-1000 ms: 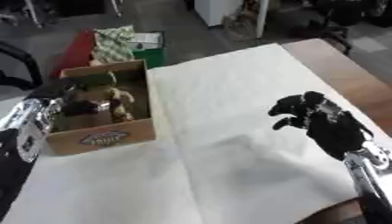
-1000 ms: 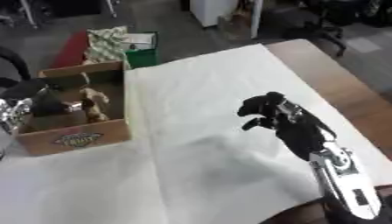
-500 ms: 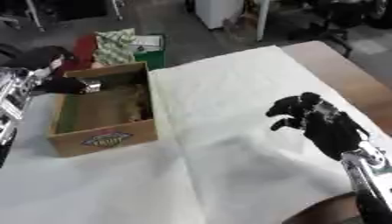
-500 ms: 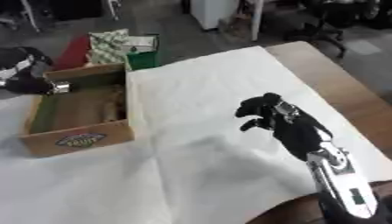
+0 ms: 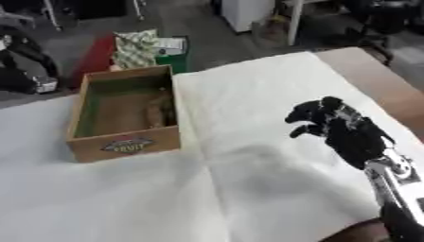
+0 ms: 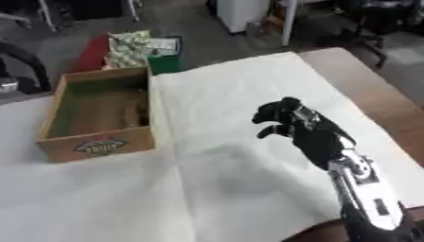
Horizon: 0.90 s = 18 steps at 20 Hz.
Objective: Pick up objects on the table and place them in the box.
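A wooden box (image 5: 124,144) with a printed label on its front stands on the white cloth at the left. A brownish object (image 5: 154,111) lies inside it along the right wall; I cannot make out what it is. My left hand (image 5: 23,71) shows as a black shape with a silver part at the far left edge, beyond the box's left side. My right hand (image 6: 300,128) hovers over the cloth right of centre, its fingers curled and holding nothing.
A white cloth (image 5: 248,189) covers most of the table, with bare brown tabletop (image 5: 377,80) at the right. Past the far edge stand a patterned bag (image 5: 134,47), a green container (image 5: 172,52) and a red item on the floor.
My left hand has pulled back from over the box to the far left edge. The brownish object now lies in the box. The right hand has stayed in place.
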Tool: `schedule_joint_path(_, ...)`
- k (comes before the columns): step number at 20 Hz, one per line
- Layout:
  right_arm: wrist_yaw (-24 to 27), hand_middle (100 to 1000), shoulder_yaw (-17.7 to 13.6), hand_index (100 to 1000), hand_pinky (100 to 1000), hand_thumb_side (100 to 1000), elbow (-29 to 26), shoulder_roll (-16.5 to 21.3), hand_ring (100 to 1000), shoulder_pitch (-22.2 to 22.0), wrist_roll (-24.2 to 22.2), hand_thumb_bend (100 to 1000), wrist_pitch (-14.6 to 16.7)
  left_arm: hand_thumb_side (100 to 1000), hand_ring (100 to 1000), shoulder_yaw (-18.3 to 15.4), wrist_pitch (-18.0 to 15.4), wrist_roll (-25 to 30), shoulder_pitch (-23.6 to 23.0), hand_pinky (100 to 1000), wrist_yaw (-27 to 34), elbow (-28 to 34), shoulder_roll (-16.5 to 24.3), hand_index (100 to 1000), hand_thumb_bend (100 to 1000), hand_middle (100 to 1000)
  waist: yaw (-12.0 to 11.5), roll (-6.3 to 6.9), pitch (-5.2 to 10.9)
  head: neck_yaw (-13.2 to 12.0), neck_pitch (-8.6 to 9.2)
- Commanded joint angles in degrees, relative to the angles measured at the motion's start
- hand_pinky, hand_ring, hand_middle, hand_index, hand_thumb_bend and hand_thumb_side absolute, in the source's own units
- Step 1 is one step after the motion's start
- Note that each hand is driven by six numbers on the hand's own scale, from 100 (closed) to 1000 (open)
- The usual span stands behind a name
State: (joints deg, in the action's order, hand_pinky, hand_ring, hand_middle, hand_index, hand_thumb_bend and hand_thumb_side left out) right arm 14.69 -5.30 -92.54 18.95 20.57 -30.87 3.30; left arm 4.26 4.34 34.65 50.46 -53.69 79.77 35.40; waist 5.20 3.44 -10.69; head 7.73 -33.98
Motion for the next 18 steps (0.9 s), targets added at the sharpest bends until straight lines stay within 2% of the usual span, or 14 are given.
schedule_joint_path(1,-0.12,687,-0.69,770,650,940,-0.43,1.12,789,0.21,0.52,100,0.08,702,821,-2.69,0.6,-0.66,-2.03,787,2.92,5.53,3.42,826,500,819,-0.55,-0.47,1.16,0.11,-0.6)
schedule_joint_path(6,0.09,683,-1.03,767,649,937,-0.44,1.15,786,-0.18,1.08,100,0.38,656,786,-5.83,3.23,-4.96,-9.75,756,7.75,13.61,2.12,804,350,785,-2.23,-1.06,1.04,-1.23,-1.16)
schedule_joint_path(9,0.21,682,-1.09,766,648,939,-0.55,1.0,785,-0.2,1.36,100,0.44,658,768,-7.08,7.81,-8.58,-15.98,742,12.24,22.53,0.6,791,280,769,-2.67,-1.13,0.81,-2.68,-1.4)
schedule_joint_path(11,0.26,681,-1.02,765,647,938,-0.62,0.92,785,-0.26,1.42,100,0.41,666,753,-7.51,10.22,-11.09,-19.49,731,14.04,26.24,-0.88,782,225,754,-3.03,-1.2,0.68,-3.85,-1.47)
schedule_joint_path(16,0.24,678,-1.18,763,646,932,-0.86,0.79,783,-0.2,1.85,100,0.44,707,717,-7.92,13.48,-19.87,-26.33,707,19.21,31.0,-5.13,769,110,723,-3.27,-1.3,0.43,-7.12,-1.62)
schedule_joint_path(18,0.29,677,-1.13,762,645,931,-0.98,0.72,783,-0.16,1.95,100,0.44,720,714,-7.84,14.27,-23.66,-28.52,705,21.69,31.72,-6.38,767,100,720,-3.25,-1.24,0.39,-8.66,-1.88)
